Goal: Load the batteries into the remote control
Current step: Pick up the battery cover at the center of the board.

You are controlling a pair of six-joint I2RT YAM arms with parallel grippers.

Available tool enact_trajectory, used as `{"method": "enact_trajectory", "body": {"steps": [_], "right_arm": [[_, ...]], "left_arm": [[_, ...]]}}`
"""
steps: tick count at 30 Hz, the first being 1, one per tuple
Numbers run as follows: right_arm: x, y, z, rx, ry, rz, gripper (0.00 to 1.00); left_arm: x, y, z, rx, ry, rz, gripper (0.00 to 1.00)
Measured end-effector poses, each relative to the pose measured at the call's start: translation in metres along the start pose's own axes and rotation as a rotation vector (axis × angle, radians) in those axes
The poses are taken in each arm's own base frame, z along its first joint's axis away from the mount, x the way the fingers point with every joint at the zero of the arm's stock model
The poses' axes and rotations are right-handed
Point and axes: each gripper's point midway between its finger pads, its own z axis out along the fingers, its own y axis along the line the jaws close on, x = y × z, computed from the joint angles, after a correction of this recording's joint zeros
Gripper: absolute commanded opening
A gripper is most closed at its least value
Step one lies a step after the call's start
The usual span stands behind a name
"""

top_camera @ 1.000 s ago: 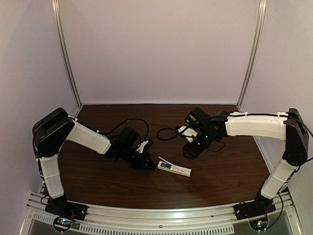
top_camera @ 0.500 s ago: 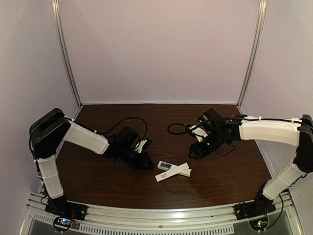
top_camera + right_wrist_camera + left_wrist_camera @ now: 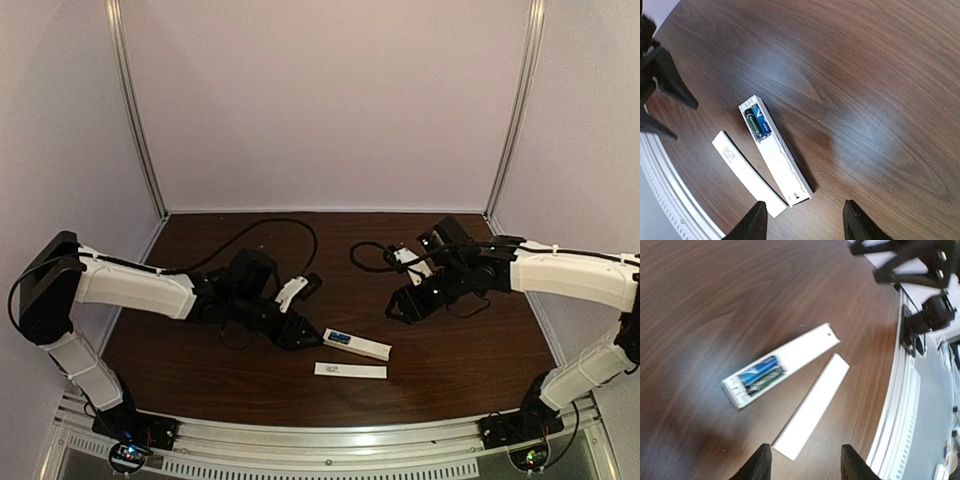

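Lying on the dark wooden table [image 3: 460,375], a little nearer the arms' bases than its middle, the remote control [image 3: 358,345] is a slim white bar with its back turned up. Its long recess is uncovered at the end that points toward the left arm, and the batteries [image 3: 758,121] sit inside it side by side: one with a bright blue wrap, the other darker with a greenish look. They fill only the end part of the bar; the rest of its back is plain white plastic.

A thinner flat white cover strip [image 3: 350,370] lies on the table just beside the remote, on the side nearer the bases. The two run roughly alongside each other and do not touch — a band of bare wood shows between them in all three views.

The left gripper [image 3: 806,466] hangs low just to the left of the remote, its fingers spread wide with nothing between them. In its wrist view both dark tips frame the near end of the strip without touching it.

The right gripper [image 3: 805,222] is farther off, beyond and to the right of the remote and raised above the wood. Its fingers are likewise parted and carry nothing — both white pieces lie in plain sight ahead of them. Black cables loop across the table behind both arms.
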Motion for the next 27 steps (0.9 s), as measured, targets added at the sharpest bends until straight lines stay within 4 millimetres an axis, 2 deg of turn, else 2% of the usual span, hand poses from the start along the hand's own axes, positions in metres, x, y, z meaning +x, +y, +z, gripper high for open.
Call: {"method": "enact_trajectory", "body": {"steps": [2,5,8,11,16,19,23,27], "right_arm": [[-0.004,0.002,-0.014,-0.006,-0.044,0.0,0.54],[-0.017,0.005,-0.037,-0.007,-0.132,0.003,0.56],[-0.024,0.006,-0.053,-0.005,-0.198,0.012,0.59],[-0.023,0.003,-0.061,-0.002,-0.228,0.024,0.62],[-0.02,-0.002,-0.07,0.013,-0.257,0.041,0.7],[-0.018,-0.001,-0.079,0.006,-0.288,0.041,0.68],[-0.014,0.007,-0.086,-0.031,-0.314,-0.005,0.65],[-0.008,0.029,-0.072,-0.071,-0.269,-0.117,0.63]], "left_arm": [[0.004,-0.027,0.006,0.027,0.03,0.135,0.58],[0.015,-0.058,0.02,0.054,0.093,0.32,0.61],[0.025,-0.069,0.038,0.041,0.164,0.456,0.61],[0.036,-0.061,0.053,0.003,0.237,0.531,0.61],[0.05,-0.032,0.068,-0.091,0.354,0.592,0.58],[0.051,-0.02,0.071,-0.136,0.389,0.606,0.58],[0.048,-0.011,0.063,-0.146,0.389,0.576,0.58],[0.032,0.007,0.032,-0.168,0.325,0.469,0.59]]}}
